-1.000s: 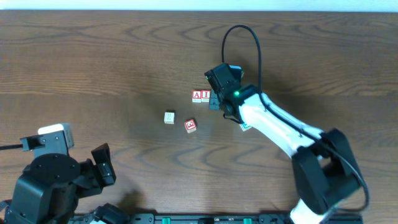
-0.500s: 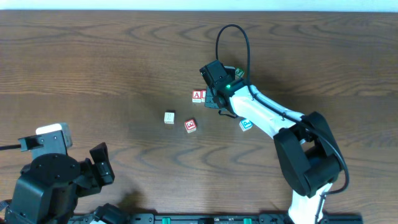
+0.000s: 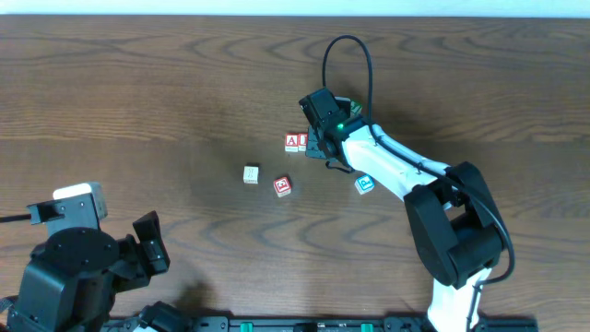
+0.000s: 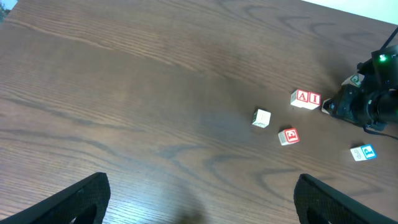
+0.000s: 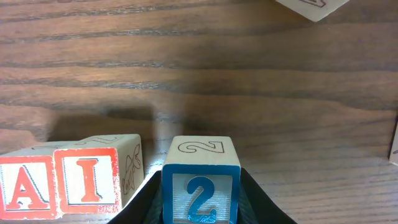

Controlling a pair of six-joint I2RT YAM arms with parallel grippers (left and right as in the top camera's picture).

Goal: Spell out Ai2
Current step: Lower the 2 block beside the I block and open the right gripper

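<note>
- Plainly, the placing of the last letter is the step in hand: the right gripper [image 3: 319, 149] is clamped on the "2" cube [image 5: 199, 182], one dark finger against each side face.
- The "A" cube [image 5: 25, 186] and the "I" cube [image 5: 87, 181] sit touching each other on the table [image 3: 138, 101], red faces to the side in reading order.
- The "2" cube hangs just right of the "I" cube with a narrow gap of wood between them. Its blue face is roughly in line with the red ones. Whether its base rests on the wood cannot be told from the wrist view.
- The next move, by this reading, calls for a small nudge leftward to close that gap without pushing the "I" cube, then parting the fingers and lifting straight up so that the row is not dragged.
- The left gripper [image 4: 200, 186] is parked near the table's front edge with its fingers wide apart and nothing between them.
- The spare red cube [image 3: 282, 185], pale cube [image 3: 251, 173] and spare blue cube [image 3: 365, 183] lie well apart from the row.
</note>
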